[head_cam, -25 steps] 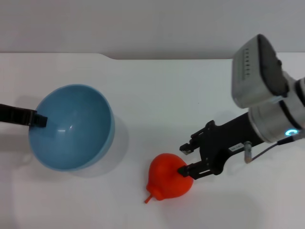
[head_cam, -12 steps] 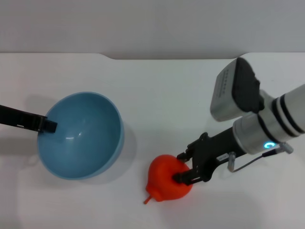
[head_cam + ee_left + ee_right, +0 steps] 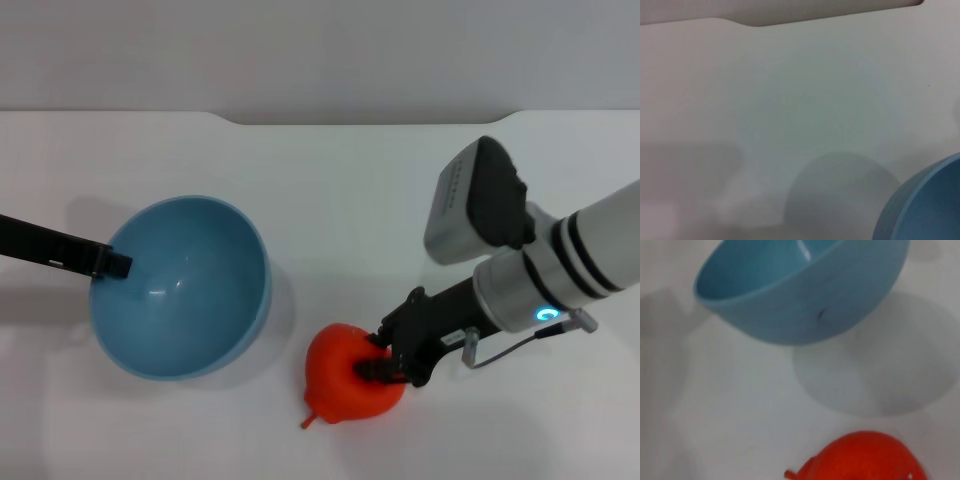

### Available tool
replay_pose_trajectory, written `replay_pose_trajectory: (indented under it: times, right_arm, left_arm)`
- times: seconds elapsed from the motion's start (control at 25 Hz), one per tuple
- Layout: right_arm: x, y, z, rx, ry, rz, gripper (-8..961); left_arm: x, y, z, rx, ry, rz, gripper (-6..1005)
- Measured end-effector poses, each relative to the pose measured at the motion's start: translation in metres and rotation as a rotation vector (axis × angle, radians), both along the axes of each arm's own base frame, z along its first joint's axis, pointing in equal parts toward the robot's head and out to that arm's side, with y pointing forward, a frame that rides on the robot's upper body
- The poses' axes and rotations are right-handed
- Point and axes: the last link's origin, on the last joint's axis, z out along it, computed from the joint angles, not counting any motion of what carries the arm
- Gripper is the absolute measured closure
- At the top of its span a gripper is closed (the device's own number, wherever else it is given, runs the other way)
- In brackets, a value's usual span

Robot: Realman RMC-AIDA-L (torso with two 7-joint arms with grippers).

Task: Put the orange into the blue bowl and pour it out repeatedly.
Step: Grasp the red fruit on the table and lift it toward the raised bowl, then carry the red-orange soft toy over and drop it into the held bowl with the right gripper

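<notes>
Head view shows us the right gripper point(image 3: 383, 357) with jaws closing on the orange point(image 3: 345, 374), which rests on the white table point(image 3: 350, 190); our left gripper point(image 3: 112, 266) grips the tilted blue bowl point(image 3: 185, 290) by its rim, left of the orange.

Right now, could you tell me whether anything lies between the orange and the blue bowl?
Nothing visible does. Bare white table separates the orange, which the right claw is closing on, from the blue bowl, which the left claw holds tilted by its rim.
</notes>
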Motion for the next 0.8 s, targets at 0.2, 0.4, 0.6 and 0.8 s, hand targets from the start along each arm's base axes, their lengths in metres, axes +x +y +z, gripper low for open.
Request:
replay_pose_trajectory:
  times: [0.2, 0.4, 0.6, 0.8]
  right_arm:
    - [0.003, 0.004, 0.019, 0.082, 0.056, -0.025, 790]
    - [0.018, 0.001, 0.049, 0.182, 0.112, -0.075, 869]
    - [0.026, -0.009, 0.100, 0.286, 0.218, -0.064, 901]
    - [0.006, -0.031, 0.141, 0.246, 0.355, 0.112, 921]
  left_arm:
    - [0.004, 0.002, -0.003, -0.007, 0.005, -0.015, 1000]
    - [0.011, 0.004, -0.011, -0.036, 0.022, -0.045, 1000]
    - [0.027, 0.007, -0.032, -0.095, 0.058, -0.100, 1001]
    - [0.049, 0.014, -0.068, -0.189, 0.093, -0.141, 1001]
